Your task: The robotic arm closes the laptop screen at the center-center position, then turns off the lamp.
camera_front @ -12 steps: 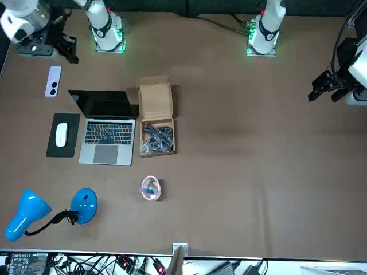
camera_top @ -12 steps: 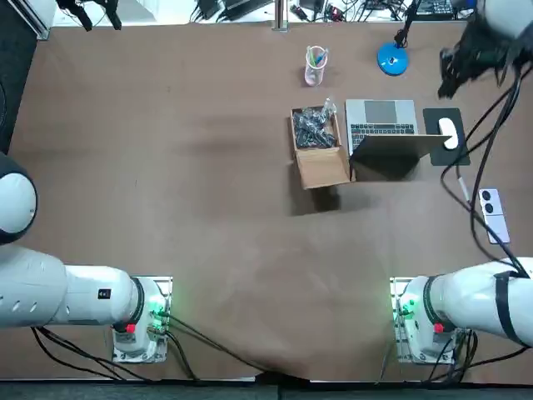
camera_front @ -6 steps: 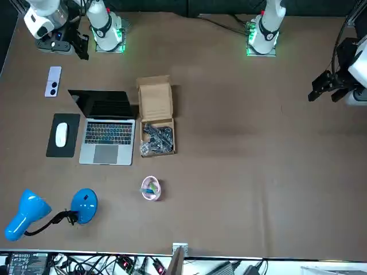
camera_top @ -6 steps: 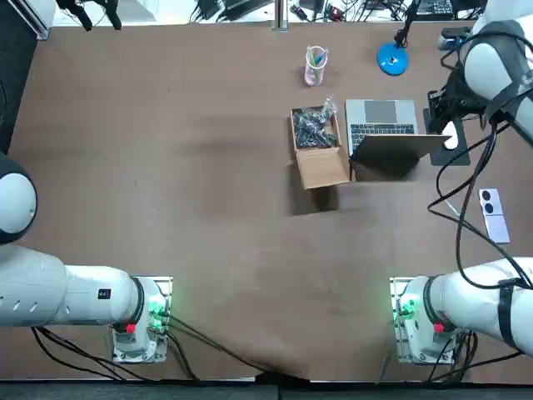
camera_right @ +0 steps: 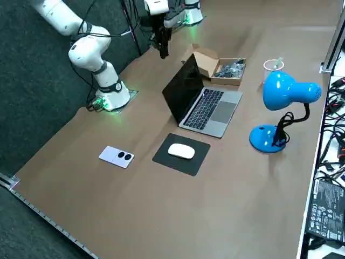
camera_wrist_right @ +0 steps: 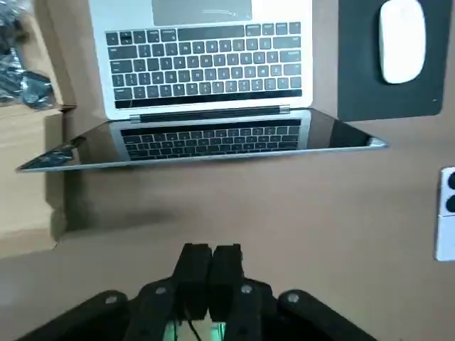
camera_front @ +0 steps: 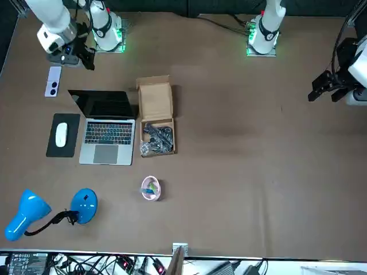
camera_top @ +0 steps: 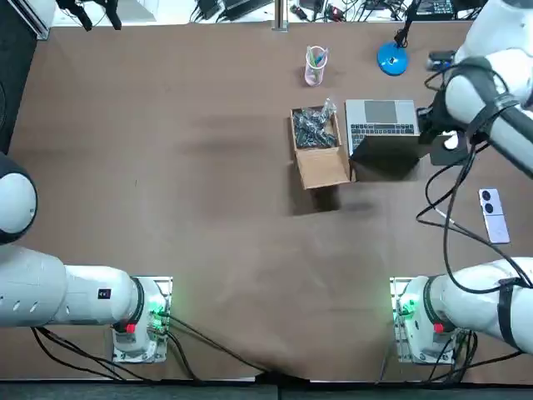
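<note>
Silver laptop [camera_top: 381, 117] sits open right of centre in the top view, with a cardboard box [camera_top: 319, 150] just beside it on the robot's left. From the front, the blue lamp [camera_front: 34, 215] stands nearer than the laptop, well apart from the right gripper [camera_front: 87, 60]. The side view has that gripper hanging behind the raised screen. At the wrist, its fingers [camera_wrist_right: 195, 266] are pressed together, gripping nothing.
</note>
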Tool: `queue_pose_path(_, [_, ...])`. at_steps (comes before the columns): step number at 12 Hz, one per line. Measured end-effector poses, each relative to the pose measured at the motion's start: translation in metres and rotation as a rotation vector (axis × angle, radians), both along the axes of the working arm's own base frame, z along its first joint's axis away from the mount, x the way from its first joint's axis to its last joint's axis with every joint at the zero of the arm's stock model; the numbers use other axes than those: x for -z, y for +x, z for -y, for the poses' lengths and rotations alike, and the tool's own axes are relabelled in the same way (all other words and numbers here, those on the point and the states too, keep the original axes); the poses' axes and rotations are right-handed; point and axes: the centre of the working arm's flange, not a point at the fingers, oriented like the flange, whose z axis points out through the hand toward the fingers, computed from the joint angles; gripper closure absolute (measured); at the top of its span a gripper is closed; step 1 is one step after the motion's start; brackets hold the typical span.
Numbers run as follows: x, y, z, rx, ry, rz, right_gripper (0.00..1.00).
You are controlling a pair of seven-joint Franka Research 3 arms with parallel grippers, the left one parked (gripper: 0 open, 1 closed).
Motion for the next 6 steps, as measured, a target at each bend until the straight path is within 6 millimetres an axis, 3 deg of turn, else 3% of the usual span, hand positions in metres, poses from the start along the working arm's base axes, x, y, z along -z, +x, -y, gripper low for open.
queue_pose_path(6, [0.07, 0.002, 0.0, 0.026, -0.001, -0.008, 0.96])
